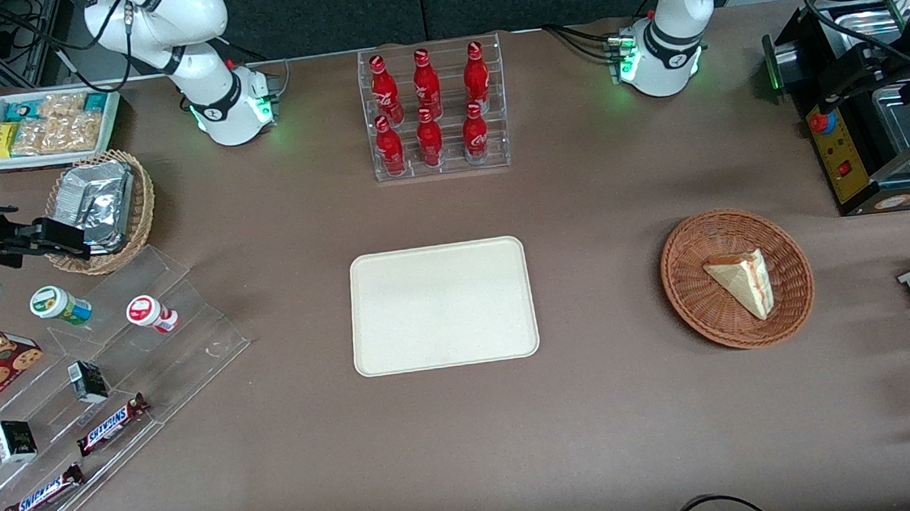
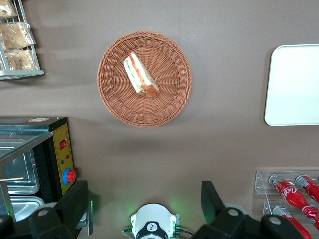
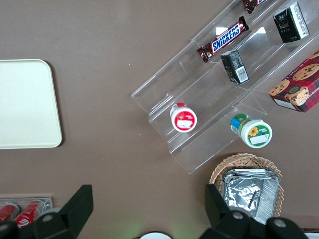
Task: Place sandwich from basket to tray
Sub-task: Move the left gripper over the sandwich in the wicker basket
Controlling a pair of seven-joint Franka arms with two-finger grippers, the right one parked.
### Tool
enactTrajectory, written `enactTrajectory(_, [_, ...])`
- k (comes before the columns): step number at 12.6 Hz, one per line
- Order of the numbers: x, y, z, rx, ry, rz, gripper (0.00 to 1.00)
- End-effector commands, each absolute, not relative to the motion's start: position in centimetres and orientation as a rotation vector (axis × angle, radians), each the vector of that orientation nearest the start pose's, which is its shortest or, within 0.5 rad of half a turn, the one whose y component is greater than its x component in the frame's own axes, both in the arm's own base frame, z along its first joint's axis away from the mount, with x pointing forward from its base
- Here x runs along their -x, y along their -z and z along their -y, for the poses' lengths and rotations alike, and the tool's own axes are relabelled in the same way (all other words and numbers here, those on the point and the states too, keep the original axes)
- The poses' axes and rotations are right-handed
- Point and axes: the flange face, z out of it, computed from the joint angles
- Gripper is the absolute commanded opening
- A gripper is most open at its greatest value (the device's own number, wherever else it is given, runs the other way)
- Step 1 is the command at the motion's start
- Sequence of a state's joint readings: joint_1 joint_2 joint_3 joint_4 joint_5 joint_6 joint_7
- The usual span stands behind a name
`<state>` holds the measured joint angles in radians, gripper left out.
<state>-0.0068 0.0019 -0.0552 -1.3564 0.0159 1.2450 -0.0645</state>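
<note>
Jaws spread wide, holding nothing; gripper [image 2: 144, 199] high above the table, clear of basket [image 2: 110, 99]. Sandwich [image 2: 141, 75] lying in basket, tray [image 1: 373, 351] bare. Best to descend over the wedge, straddle its flat bread faces, close gently.

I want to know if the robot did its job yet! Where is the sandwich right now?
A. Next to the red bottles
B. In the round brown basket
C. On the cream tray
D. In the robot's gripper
B: the sandwich lies in the basket, the tray is bare, and the gripper is open above the table, holding nothing.
</note>
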Motion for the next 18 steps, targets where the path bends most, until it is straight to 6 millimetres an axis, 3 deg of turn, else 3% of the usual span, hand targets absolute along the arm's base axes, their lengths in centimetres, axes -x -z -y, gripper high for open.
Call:
enactTrajectory(1, [-51.4, -69.7, 3.4, 3.127, -0.16, 0.016, 1.0])
enactTrajectory(3, [-51.6, -69.4, 3.0, 3.109, -0.169, 0.025, 1.0])
enactTrajectory(4, [-52.1, -67.7, 2.3, 3.081, -0.222, 0.052, 1.0])
enactTrajectory(5, [-53.1, -65.3, 0.5, 3.061, -0.289, 0.115, 1.0])
enactTrajectory(8, [-55.0, -59.7, -1.6, 3.027, -0.33, 0.325, 1.0])
enactTrajectory(14, [-54.6, -47.9, -1.4, 2.884, -0.132, 0.987, 1.0])
enactTrajectory(18, [-53.0, -41.0, -2.0, 2.868, -0.014, 1.127, 1.0])
